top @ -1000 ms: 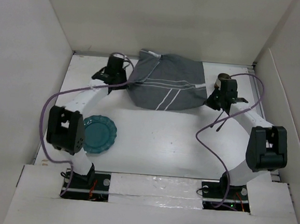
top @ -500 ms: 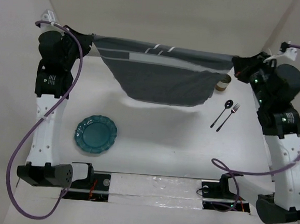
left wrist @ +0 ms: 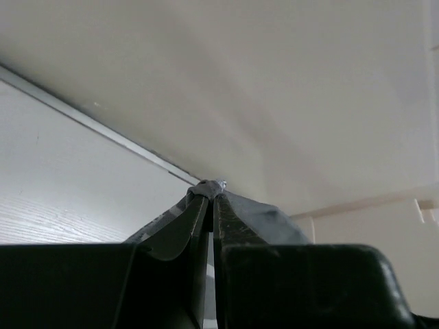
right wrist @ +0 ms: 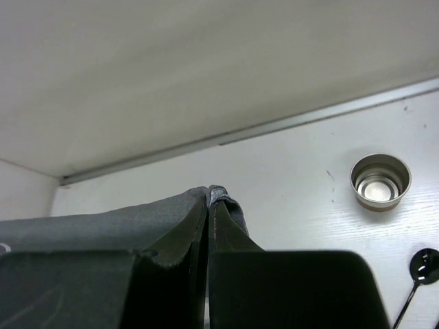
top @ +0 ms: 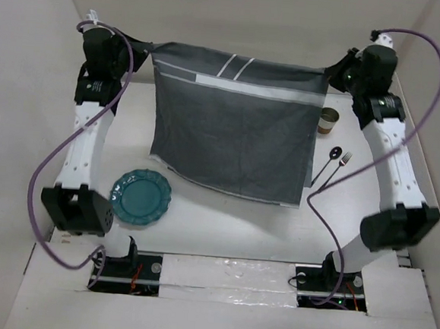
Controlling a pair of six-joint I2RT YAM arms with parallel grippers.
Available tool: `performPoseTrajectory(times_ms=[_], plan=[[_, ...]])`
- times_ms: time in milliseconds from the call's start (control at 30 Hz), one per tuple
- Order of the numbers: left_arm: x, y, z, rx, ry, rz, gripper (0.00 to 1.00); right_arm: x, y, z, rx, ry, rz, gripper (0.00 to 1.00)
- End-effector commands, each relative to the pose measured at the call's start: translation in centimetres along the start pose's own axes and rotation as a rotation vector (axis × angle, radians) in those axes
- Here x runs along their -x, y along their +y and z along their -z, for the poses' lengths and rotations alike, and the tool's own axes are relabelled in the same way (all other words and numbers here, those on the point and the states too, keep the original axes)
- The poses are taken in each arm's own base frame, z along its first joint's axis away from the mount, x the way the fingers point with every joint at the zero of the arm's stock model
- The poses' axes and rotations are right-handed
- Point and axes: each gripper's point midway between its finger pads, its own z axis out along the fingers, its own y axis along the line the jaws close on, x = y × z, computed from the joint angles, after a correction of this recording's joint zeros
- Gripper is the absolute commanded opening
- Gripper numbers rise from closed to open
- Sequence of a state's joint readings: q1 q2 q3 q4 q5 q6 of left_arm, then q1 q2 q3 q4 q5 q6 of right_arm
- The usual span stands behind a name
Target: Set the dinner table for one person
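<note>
While the dark grey striped placemat (top: 234,127) hangs like a curtain between the two raised arms, the step in hand looks to be spreading it out before anything else is laid. The left gripper (top: 146,50) is pinched tight on one top corner and the right gripper (top: 335,71) on the other. Each wrist view shows a nub of grey cloth squeezed between closed jaws. The dinner table (top: 223,226), the broad white top, lies beneath, with the cloth's lower hem over its middle; whether the hem touches it I cannot tell. A teal scalloped plate (top: 140,197) sits at the near left, and a small metal cup (top: 329,120), a spoon (top: 328,162) and a fork (top: 340,162) wait at the far right. The next move likely calls for both arms to lower together and draw toward the near edge, keeping the top hem taut so the cloth lands flat and square, clear of the plate and cutlery. Half a second ago the arms stood wider apart and the placemat sagged, folded over on itself. Now it hangs open and nearly flat, its stripes at the top. A second ago it lay bunched at the far side of the table.
</note>
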State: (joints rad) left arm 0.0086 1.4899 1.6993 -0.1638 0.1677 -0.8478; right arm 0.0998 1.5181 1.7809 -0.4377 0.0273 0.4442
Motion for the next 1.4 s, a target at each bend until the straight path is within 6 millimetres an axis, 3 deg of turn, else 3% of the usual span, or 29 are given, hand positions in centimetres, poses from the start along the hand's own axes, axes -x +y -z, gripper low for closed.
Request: performPoseTrajectory(times_ms=[0,67,100,133,233,267,300,333,367,400,433,467,500,533,567,600,667,700,767,800,833,933,1133,1367], plan=[[2.5,-3.1,-1.7,-0.105,-0.04,0.042,0.0,3.5,1.8,-2.2,0.069,-0.056,0.0,0.0],[2.9,-3.8,-2.5,-0.133,-0.042,0.057,0.0,4.7,2.4,-2.9,0.093,-0.069,-0.015,0.0],[3.6,-5.3,-2.0,-0.174,-0.053,0.061,0.0,4.4,2.4,-3.7,0.091,-0.048,-0.019,0.0],[4.1,-6.0,-1.9,-0.19,-0.064,0.062,0.0,6.7,3.7,-2.8,0.121,-0.097,-0.018,0.0],[5.4,-7.4,-1.0,-0.238,-0.09,0.055,0.0,8.8,4.8,-1.9,0.16,-0.129,-0.013,0.0],[5.9,-7.6,-0.5,-0.25,-0.101,0.05,0.0,9.0,4.3,-1.9,0.155,-0.129,-0.016,0.0],[5.2,-5.8,-0.9,-0.223,-0.079,0.056,0.0,9.0,4.0,-1.8,0.155,-0.128,-0.018,0.0],[5.1,-5.9,-0.7,-0.248,-0.088,0.056,0.0,9.2,4.4,-1.0,0.173,-0.134,-0.015,0.0],[5.1,-5.4,0.1,-0.248,-0.091,0.058,0.0,6.7,3.2,-2.0,0.149,-0.077,-0.022,0.0],[2.8,-2.7,-0.7,-0.2,-0.039,0.073,0.0,6.1,2.9,-2.1,0.15,-0.079,-0.021,0.0],[2.3,-1.4,-0.7,-0.192,-0.035,0.074,0.0,4.8,2.4,-2.4,0.148,-0.054,-0.026,0.0],[0.8,0.6,0.0,-0.179,-0.012,0.09,0.0,-0.4,0.0,-3.0,0.108,0.048,-0.04,0.0],[-1.3,3.0,-0.4,-0.136,0.04,0.107,0.0,-0.1,0.2,-3.1,0.116,0.035,-0.039,0.0],[-2.3,4.7,-0.3,-0.122,0.057,0.123,0.0,-1.8,-0.4,-3.2,0.114,0.068,-0.041,0.0],[-2.4,5.0,0.3,-0.155,0.049,0.127,0.0,-3.0,-0.9,-2.7,0.111,0.087,-0.045,0.0],[-5.6,8.0,0.3,-0.119,0.122,0.148,0.0,-7.0,-2.8,-3.2,0.081,0.157,-0.055,0.0],[-7.1,10.8,0.6,-0.099,0.151,0.153,0.0,-10.3,-4.1,-2.9,0.071,0.206,-0.064,0.0],[-9.7,13.4,1.0,-0.061,0.211,0.169,0.0,-13.3,-5.6,-2.5,0.047,0.25,-0.069,0.0],[-11.7,16.6,1.1,0.004,0.243,0.172,0.0,-16.2,-7.5,-2.3,0.014,0.296,-0.077,0.0],[-13.6,18.7,1.6,0.042,0.282,0.168,0.0,-17.7,-8.3,-2.4,-0.002,0.318,-0.078,0.0],[-14.6,20.0,1.8,0.07,0.298,0.168,0.0,-20.2,-9.5,-2.1,-0.03,0.371,-0.085,0.0],[-17.4,23.5,2.6,0.149,0.347,0.178,0.0,-24.5,-11.6,-1.5,-0.085,0.473,-0.097,0.0],[-20.3,27.4,4.5,0.273,0.406,0.171,0.0,-28.8,-14.1,0.2,-0.139,0.566,-0.103,0.0],[-20.9,28.1,8.0,0.348,0.421,0.111,0.0,-30.4,-14.7,3.3,-0.15,0.615,-0.093,0.0]])
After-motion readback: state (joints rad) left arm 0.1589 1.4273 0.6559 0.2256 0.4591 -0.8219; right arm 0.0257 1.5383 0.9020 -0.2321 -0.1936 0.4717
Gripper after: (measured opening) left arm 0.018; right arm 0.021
